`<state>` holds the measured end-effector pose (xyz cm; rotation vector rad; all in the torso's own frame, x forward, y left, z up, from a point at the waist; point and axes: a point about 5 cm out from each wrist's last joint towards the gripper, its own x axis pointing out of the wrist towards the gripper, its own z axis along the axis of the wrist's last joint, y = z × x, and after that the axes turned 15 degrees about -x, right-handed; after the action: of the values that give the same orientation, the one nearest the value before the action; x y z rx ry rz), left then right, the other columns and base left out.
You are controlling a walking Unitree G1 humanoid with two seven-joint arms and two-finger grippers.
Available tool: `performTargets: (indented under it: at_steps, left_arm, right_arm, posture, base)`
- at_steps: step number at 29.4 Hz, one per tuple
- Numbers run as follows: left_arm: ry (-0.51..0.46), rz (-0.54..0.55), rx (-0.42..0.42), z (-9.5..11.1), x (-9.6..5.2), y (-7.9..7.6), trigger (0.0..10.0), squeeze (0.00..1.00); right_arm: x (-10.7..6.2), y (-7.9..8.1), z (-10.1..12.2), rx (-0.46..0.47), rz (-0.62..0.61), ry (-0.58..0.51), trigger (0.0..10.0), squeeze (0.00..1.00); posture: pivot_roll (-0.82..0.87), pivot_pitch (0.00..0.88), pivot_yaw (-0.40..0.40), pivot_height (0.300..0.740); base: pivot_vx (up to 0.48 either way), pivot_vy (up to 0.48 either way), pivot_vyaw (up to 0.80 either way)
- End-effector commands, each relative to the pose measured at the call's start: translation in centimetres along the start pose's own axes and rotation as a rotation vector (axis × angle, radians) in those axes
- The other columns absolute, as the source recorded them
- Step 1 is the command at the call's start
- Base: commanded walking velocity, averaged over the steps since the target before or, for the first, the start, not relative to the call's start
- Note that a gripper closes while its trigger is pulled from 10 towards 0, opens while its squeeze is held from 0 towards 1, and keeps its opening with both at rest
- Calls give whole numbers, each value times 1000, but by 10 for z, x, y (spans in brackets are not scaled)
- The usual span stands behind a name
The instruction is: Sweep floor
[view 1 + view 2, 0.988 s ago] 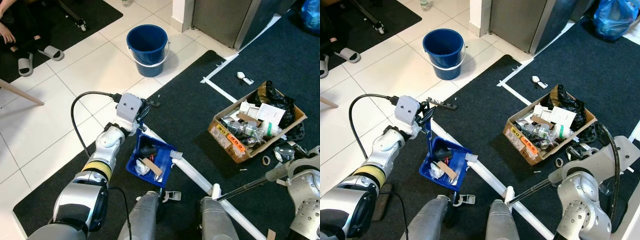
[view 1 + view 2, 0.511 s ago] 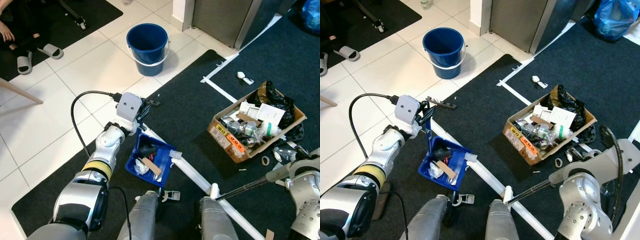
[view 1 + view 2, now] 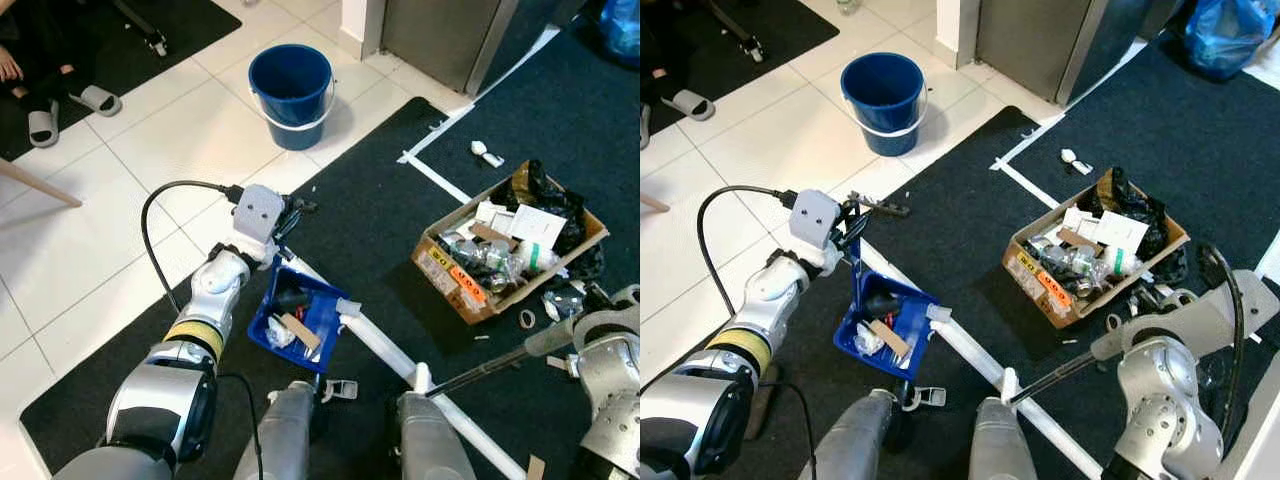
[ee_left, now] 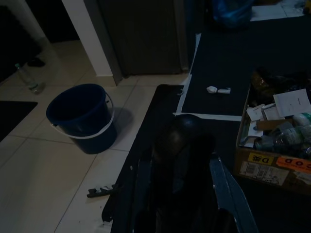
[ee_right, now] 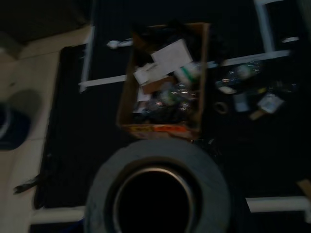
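A black carpet (image 3: 380,230) covered most of the floor ahead of the robot, meeting pale floor tiles (image 3: 130,190) on the robot's left, with white tape lines (image 3: 440,180) running across the dark pile. On the carpet to the robot's right sat an open cardboard box (image 3: 505,255) heaped with bottles, papers and a black bag, and more small litter lay loose just beside it. A blue bucket (image 3: 290,82) with a white handle stood on the tiles, well ahead. At the far left edge a person's slippered feet (image 3: 60,108) rested on a separate dark mat.

The blue dustpan (image 3: 300,318) lay on the carpet directly in front of the robot's legs, loaded with scraps including a wooden strip and crumpled white bits. Its upright handle rose to the left hand (image 3: 282,222), whose black fingers were pinched around it at the carpet's edge. A long strip of white tape (image 3: 395,365) slanted across the carpet beside the pan. The right hand (image 3: 605,335), low at the robot's right, carried a dark rod (image 3: 480,368) reaching toward that tape; I could not tell how its fingers were set. A small black comb-like piece (image 3: 880,207) lay on the tiles near the left hand.
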<state>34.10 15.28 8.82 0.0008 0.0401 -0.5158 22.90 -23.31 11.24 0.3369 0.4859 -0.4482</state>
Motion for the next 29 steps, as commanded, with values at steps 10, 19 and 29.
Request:
performTargets:
  at_steps: [10, 19, 29]
  left_arm:
    - [92, -44, -34, -22, -5, -13, 10000, 0]
    - [94, -46, -34, -23, -6, -13, 10000, 0]
    - [99, -57, -37, -29, -9, -18, 10000, 0]
  right_arm:
    - [-3, 57, -6, 0, 353, -47, 10000, 0]
    - [-1, 63, 4, 22, 358, -149, 10000, 0]
    - [0, 89, 35, -70, 416, -419, 10000, 0]
  posture:
    - [-88, 211, 36, 740]
    - [-85, 212, 38, 740]
    - [-73, 242, 37, 740]
  base:
    - [0, 0, 0]
    - [0, 0, 0]
    - [0, 0, 0]
